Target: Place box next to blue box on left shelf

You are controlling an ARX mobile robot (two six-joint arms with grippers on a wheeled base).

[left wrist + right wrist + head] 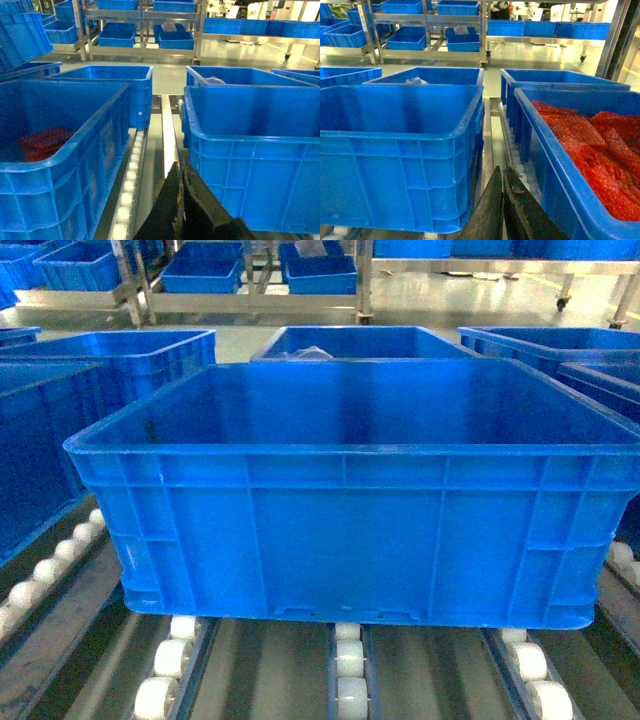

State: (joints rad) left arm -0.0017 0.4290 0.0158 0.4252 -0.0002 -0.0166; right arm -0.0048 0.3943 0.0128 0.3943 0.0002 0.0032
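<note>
The box [340, 530] is a large open blue crate, empty, standing on the white rollers of the left shelf [350, 660]. It fills the middle of the head view. A neighbouring blue box [55, 150] with red material inside stands to its left, a narrow gap between them. My left gripper [179, 167] is shut and empty, low in that gap beside the box [250, 150], over a roller track [132, 165]. My right gripper [503, 170] is shut and empty by the right wall of the box [400, 150]. Neither gripper shows in the head view.
A crate of red material [580, 150] stands close on the right. More blue crates [365, 342] sit behind on the rack. Across the floor aisle, metal racks [250, 280] hold small blue bins. The gaps on either side of the box are narrow.
</note>
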